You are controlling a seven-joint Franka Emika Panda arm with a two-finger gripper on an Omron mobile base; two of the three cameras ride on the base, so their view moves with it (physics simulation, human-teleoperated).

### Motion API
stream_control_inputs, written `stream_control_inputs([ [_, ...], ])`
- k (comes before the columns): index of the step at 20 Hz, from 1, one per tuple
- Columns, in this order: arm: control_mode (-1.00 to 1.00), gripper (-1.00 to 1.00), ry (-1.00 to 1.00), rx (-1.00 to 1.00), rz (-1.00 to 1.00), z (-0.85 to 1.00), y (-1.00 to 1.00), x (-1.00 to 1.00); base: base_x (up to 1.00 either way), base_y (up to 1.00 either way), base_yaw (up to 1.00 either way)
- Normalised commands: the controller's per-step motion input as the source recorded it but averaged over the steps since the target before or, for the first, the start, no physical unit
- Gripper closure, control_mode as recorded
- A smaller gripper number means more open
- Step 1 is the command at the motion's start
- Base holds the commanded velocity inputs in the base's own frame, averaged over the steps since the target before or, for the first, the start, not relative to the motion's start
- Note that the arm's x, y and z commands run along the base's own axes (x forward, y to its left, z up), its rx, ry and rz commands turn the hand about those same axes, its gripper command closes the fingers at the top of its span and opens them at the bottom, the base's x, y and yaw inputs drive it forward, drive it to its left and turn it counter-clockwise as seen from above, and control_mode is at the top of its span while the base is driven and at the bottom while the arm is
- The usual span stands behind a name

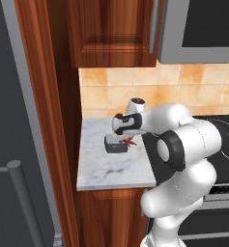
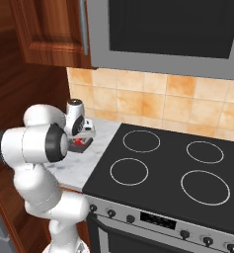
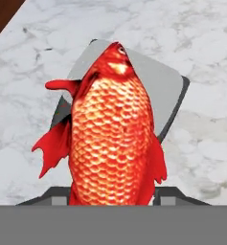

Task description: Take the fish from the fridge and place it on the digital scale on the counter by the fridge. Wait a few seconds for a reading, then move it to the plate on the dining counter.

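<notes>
- A simulated kitchen is shown: a short marble tabletop (image 1: 111,169) set between a tall wood panel and a black stovetop (image 2: 173,168), with tan tiles behind and wood cabinets above.
- The digital scale (image 1: 115,144) is seen on that tabletop, toward its back, near the stove edge.
- The end effector (image 1: 127,140) is held directly over the scale, with the arm folded in front of it.
- The fish (image 3: 112,139) is seen in the hand view lying over the scale's light top (image 3: 165,88), between the two dark finger tips (image 3: 55,196), which are drawn in narrow against its sides; it is judged to be gripped.
- Whether the fish rests on the scale or is lifted just off it cannot be told.
- The fetch from the fridge is judged done, as the fish is at the scale.
- The carry to the plate on the dining counter is judged as left.
</notes>
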Motion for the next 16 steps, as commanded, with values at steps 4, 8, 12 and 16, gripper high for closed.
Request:
stream_control_inputs([
  [4, -1.00, 1.00, 0.00, 0.00, 0.00, 0.78, -0.47, -1.00, 0.00, 0.00, 0.00],
  [8, -1.00, 1.00, 0.00, 0.00, 0.00, 0.91, -0.39, -1.00, 0.00, 0.00, 0.00],
  [12, -1.00, 1.00, 0.01, 0.00, 0.00, 0.98, -0.32, -1.00, 0.00, 0.00, 0.00],
  [16, -1.00, 1.00, 0.00, 0.00, 0.00, 0.86, -0.39, -1.00, 0.00, 0.00, 0.00],
])
